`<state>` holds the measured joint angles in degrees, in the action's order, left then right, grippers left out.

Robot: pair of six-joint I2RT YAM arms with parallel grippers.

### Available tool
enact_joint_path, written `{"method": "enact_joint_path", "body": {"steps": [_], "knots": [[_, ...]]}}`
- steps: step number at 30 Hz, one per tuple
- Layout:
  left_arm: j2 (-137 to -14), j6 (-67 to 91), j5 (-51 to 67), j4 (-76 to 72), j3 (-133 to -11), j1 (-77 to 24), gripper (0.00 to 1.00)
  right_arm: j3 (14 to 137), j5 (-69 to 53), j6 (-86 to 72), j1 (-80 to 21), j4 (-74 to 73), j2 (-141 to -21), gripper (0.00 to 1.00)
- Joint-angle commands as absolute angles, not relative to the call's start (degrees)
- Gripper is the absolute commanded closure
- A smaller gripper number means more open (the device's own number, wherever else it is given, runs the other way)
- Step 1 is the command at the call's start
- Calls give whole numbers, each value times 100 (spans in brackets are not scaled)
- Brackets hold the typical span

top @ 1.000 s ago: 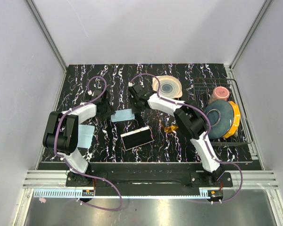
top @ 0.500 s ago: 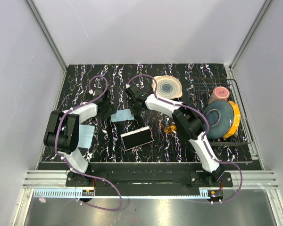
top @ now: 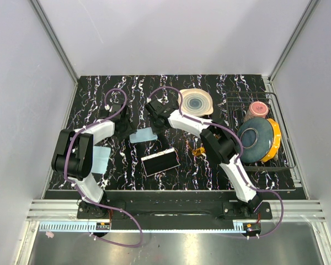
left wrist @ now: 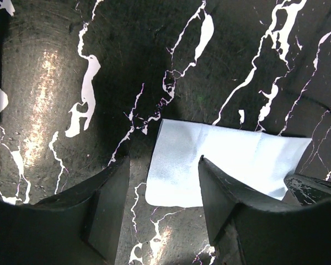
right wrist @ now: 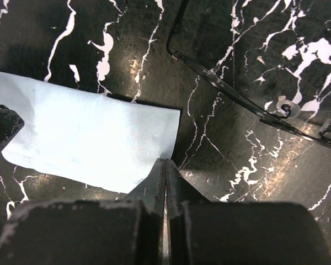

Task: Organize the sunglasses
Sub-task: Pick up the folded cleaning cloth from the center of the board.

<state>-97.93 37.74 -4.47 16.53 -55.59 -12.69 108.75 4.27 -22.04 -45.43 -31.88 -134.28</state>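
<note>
The sunglasses (top: 198, 150), thin and dark-framed, lie on the black marbled table (top: 99, 99) beside my right gripper. A light blue cloth (top: 142, 135) (left wrist: 209, 160) (right wrist: 83, 138) lies flat between both grippers. My left gripper (top: 127, 128) (left wrist: 163, 182) stands open over the cloth's left end, which reaches in between its fingers (left wrist: 107, 204). My right gripper (top: 158, 125) (right wrist: 165, 164) is shut at the cloth's right corner, where the cloth's edge curls up to meet the tips. A flat black case (top: 160, 162) lies in front of the cloth.
A second blue cloth (top: 101, 159) lies by my left arm. A patterned plate (top: 196, 101) sits at the back. A wire rack (top: 284, 149) at the right holds dishes. The sunglasses lie right of the cloth.
My right gripper slid slightly left and its jaws closed at the cloth's right corner. The left gripper has stayed open at the cloth's other end.
</note>
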Motion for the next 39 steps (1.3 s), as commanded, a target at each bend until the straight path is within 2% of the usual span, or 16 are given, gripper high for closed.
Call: {"method": "enact_joint_path", "body": {"steps": [1, 9, 18, 24, 31, 39], "knots": [[-9861, 3779, -562, 1767, -5686, -1301, 43, 11083, 1010, -2074, -4579, -3568, -13588, 100], [-9940, 4060, -483, 1810, -5704, -1336, 44, 11057, 747, -2109, -4570, -3516, -13544, 100], [-10186, 4157, -475, 1854, -5766, -1450, 66, 10951, 624, -2189, -4562, -3428, -13544, 100], [-10257, 4175, -571, 1969, -5880, -1503, 71, 10907, 589, -2197, -4570, -3410, -13509, 100], [-10309, 4184, -624, 2039, -5915, -1556, 82, 10837, 527, -2232, -4579, -3340, -13465, 100], [-10257, 4166, -747, 2135, -5976, -1556, 88, 10810, 510, -2232, -4570, -3261, -13412, 100]]}}
